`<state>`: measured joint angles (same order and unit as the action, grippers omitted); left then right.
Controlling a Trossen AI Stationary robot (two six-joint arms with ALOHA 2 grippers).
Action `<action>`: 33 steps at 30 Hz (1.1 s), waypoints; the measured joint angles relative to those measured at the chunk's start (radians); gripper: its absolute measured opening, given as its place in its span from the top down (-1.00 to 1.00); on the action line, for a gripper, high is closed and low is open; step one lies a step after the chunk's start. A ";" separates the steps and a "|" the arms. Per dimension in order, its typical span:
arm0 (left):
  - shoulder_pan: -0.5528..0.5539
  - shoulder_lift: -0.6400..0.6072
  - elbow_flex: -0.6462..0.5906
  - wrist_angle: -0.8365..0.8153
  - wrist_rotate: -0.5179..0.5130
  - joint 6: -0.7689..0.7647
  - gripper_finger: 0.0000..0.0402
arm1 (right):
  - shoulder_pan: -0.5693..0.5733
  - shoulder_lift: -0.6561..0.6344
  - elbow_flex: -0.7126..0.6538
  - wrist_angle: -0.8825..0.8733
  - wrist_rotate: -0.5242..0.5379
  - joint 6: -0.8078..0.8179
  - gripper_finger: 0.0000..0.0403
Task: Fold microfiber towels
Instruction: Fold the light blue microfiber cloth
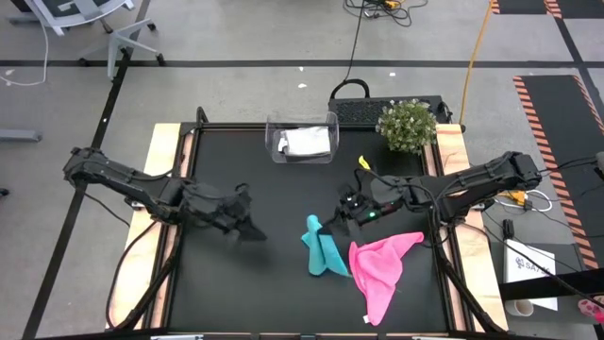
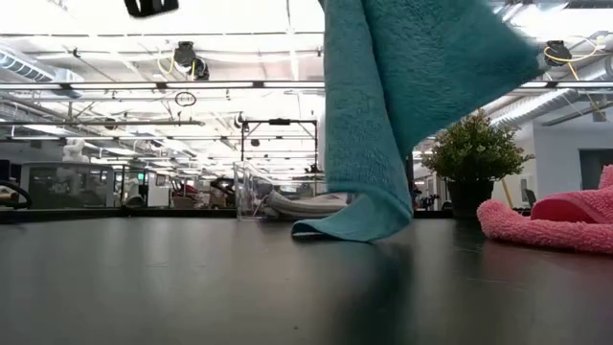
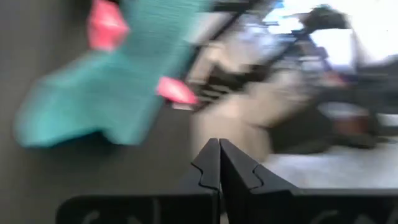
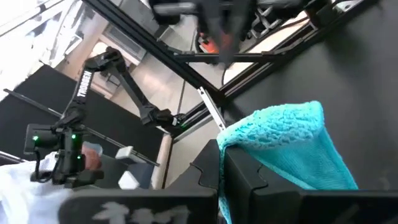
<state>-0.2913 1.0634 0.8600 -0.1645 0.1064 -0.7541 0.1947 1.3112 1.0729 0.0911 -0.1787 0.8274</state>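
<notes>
Right end effector (image 1: 332,225) is clenched on the teal towel (image 1: 324,253), one corner lifted, its length trailing down onto the desk (image 1: 283,283) toward the front edge. Left end effector (image 1: 247,225), clamped empty, stands farther off beside it.

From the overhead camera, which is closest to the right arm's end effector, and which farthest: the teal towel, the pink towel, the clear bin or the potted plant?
Measured from the right end effector in the high view:
1. Teal towel: pinched in it, hanging down to the table.
2. Pink towel: flat on the table, just toward the front edge.
3. Clear bin and potted plant: both at the back edge, too close to rank.
</notes>
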 joint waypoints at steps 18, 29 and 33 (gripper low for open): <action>0.153 0.484 0.000 0.250 -0.117 0.260 0.30 | 0.001 -0.001 0.001 -0.030 -0.076 -0.097 1.00; 0.202 0.573 0.000 0.404 0.079 0.326 0.20 | 0.004 -0.001 0.001 -0.515 0.002 -0.136 1.00; 0.210 0.572 0.000 0.411 0.106 0.343 0.20 | 0.004 -0.001 0.001 -0.583 0.089 -0.179 1.00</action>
<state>-0.0808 1.6356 0.8597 0.2462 0.2126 -0.4106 0.1986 1.3106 1.0737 -0.4921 -0.0896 0.6486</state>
